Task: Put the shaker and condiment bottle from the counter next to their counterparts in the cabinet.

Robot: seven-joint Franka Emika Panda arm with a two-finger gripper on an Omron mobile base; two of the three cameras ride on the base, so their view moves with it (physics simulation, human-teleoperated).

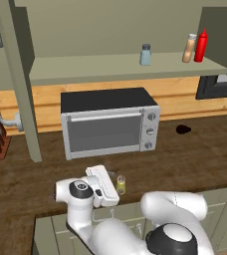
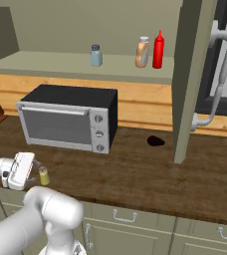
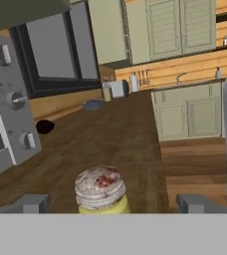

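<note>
Shaker (image 1: pixel 121 185) stood near the front edge of the bench (image 1: pixel 195 154), in front of the toaster oven (image 1: pixel 109 123). The claw (image 3: pixel 113 203) was wide open with a finger (image 3: pixel 31 203) on each side of the shaker, not touching it. The condiment bottle (image 1: pixel 189 48) stood on the cabinet (image 1: pixel 110 67) shelf, just beside the red squeeze bottle (image 1: pixel 201 46) near the shelf's right end.

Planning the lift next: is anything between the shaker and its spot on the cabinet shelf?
Yes. The toaster oven stands on the counter behind the shaker, directly under the shelf, so the claw must lift over it.
</note>
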